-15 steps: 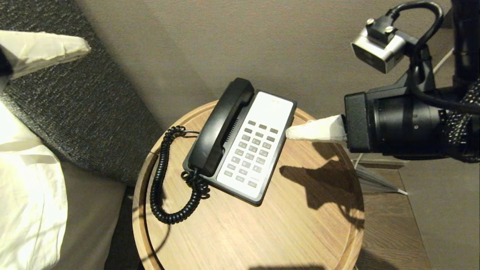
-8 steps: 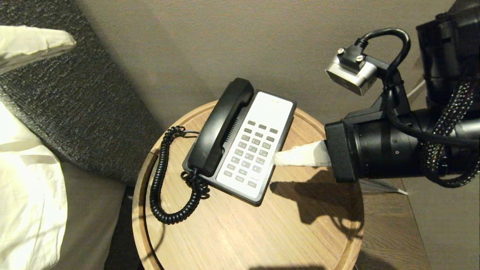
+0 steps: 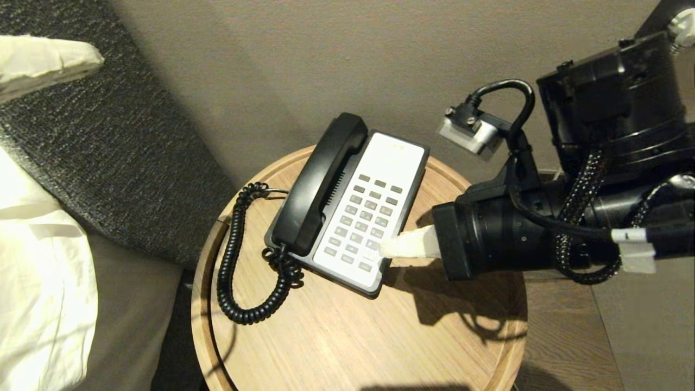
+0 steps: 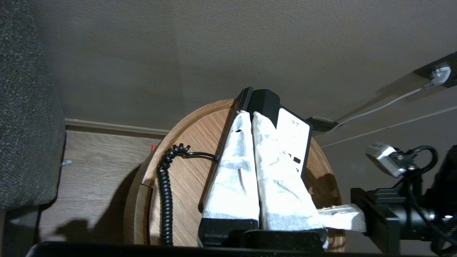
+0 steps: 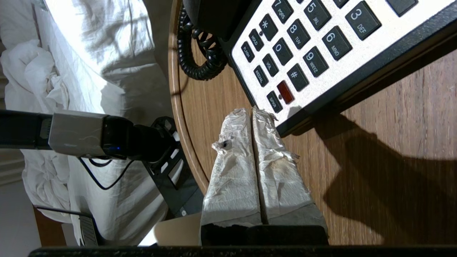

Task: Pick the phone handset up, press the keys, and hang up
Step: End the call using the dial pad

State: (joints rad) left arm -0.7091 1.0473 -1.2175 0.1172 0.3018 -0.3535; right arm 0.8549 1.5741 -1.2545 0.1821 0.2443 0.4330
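The black phone handset (image 3: 320, 184) lies in its cradle on the left side of the phone, and its coiled cord (image 3: 239, 271) loops over the round wooden table (image 3: 353, 336). The grey keys (image 3: 364, 222) sit in rows on the cream faceplate. My right gripper (image 3: 386, 248), with white-wrapped fingers, is shut and empty. It reaches in from the right, its tip over the faceplate's near right corner. In the right wrist view the right gripper (image 5: 252, 110) ends beside the lowest keys (image 5: 298, 35) and the red key (image 5: 285, 91); contact cannot be told. My left gripper (image 3: 95, 58) hangs shut and empty at the far left, away from the phone.
A bed with white sheets (image 3: 43, 282) and a dark grey upholstered headboard (image 3: 108, 163) stand to the left of the table. A plain wall rises right behind the phone. Wooden floor (image 3: 564, 326) shows to the right, under my right arm.
My right gripper has moved left and nearer along the phone's right edge, from beside the upper keys to the lowest key rows. The handset has stayed on its cradle.
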